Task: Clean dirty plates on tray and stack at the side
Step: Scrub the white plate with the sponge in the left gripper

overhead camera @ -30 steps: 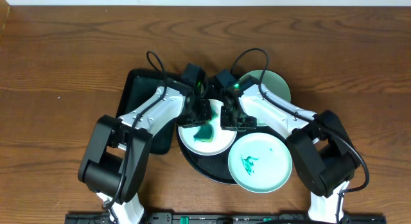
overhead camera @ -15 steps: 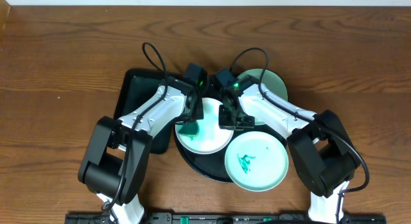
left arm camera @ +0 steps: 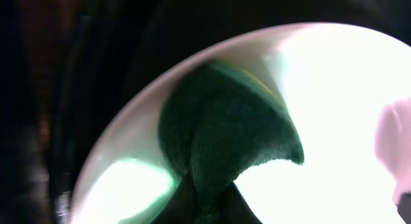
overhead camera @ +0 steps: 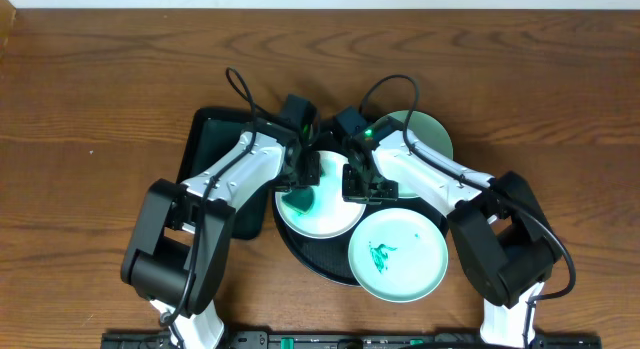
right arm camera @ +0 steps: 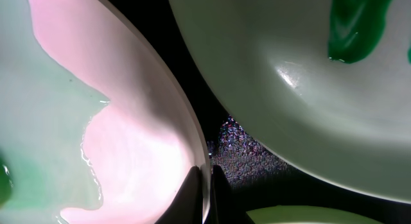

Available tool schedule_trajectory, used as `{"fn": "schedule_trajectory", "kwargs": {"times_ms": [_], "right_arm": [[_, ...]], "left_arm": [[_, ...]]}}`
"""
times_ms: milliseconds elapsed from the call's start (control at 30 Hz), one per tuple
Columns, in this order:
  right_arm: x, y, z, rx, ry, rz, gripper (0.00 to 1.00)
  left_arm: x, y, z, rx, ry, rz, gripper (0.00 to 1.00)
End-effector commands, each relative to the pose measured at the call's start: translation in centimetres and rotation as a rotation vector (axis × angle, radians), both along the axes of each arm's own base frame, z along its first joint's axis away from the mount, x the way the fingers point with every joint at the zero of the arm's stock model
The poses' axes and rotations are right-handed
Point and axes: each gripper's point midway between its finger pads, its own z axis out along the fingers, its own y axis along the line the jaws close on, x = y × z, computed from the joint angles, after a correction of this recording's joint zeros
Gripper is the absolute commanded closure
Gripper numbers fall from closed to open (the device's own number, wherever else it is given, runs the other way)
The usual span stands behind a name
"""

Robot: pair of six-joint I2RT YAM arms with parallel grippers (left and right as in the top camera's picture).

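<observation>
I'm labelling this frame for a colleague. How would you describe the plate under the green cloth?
On the round black tray at the table's middle, look at its left part, beneath the left arm. The plate there holds a green cloth and is one of two white ones; the third plate is mint green.

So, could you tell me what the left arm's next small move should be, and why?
Probably wipe the green cloth across the white plate toward its middle: the left gripper presses it by the plate's left edge, and the right gripper pinches the opposite rim, steadying it on the tray.
</observation>
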Motion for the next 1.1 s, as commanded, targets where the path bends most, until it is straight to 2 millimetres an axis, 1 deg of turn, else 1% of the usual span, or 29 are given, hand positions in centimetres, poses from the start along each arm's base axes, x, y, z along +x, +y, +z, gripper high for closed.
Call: {"fn": "schedule_trajectory", "kwargs": {"times_ms": [0, 133, 333, 400, 467, 500, 533, 600, 667, 733, 767, 867, 967, 1067], "right_arm": [[0.5, -2.2, -0.3, -0.09, -0.028, -0.016, 0.99], [0.5, -2.2, -0.3, -0.09, -0.028, -0.016, 0.99], [0.5, -2.2, -0.3, -0.09, -0.029, -0.015, 0.99], [0.5, -2.2, -0.3, -0.089, -0.03, -0.015, 0.99], [0.5, -2.2, -0.3, -0.09, -0.029, -0.012, 0.99], [0.5, -2.2, -0.3, -0.09, -0.028, -0.011, 0.99], [0.5, -2.2, -0.3, -0.09, -0.027, -0.008, 0.99], [0.5, -2.2, -0.3, -0.09, -0.027, -0.008, 0.99], [0.5, -2.2, -0.3, -0.09, -0.028, -0.008, 0.99], [0.5, -2.2, -0.3, -0.09, -0.028, -0.008, 0.99], [0.5, -2.2, -0.3, -0.09, -0.027, -0.008, 0.99], [0.4, -2.3, -0.3, -0.092, -0.026, -0.008, 0.99], [0.4, -2.3, -0.3, -0.092, -0.025, -0.008, 0.99], [0.4, -2.3, -0.3, -0.091, -0.025, -0.008, 0.99]], "left_arm": [[-3.7, -3.4, -1.7, -0.119, 0.136, -0.096, 0.93], [-4.6, -4.8, -1.3, -0.177, 0.163, -0.122, 0.93], [-5.6, -7.2, 0.1, -0.336, 0.219, -0.145, 0.93], [-5.5, -7.5, 0.2, -0.352, 0.217, -0.148, 0.93], [-5.2, -7.3, 0.1, -0.344, 0.202, -0.143, 0.93], [-4.8, -6.9, -0.1, -0.32, 0.196, -0.123, 0.93], [-4.3, -6.0, -0.6, -0.27, 0.18, -0.086, 0.93], [-2.8, -3.5, -1.5, -0.153, 0.131, -0.018, 0.93], [-1.8, -1.7, -2.0, -0.082, 0.098, 0.02, 0.93], [-1.2, 0.3, -2.2, -0.013, 0.086, 0.069, 0.93], [-1.2, 1.4, -2.3, 0.026, 0.088, 0.092, 0.94], [-2.0, 3.5, -2.2, 0.105, 0.118, 0.119, 0.93], [-2.9, 5.1, -2.1, 0.191, 0.138, 0.122, 0.93], [-3.4, 5.8, -2.0, 0.242, 0.145, 0.11, 0.93]]}}
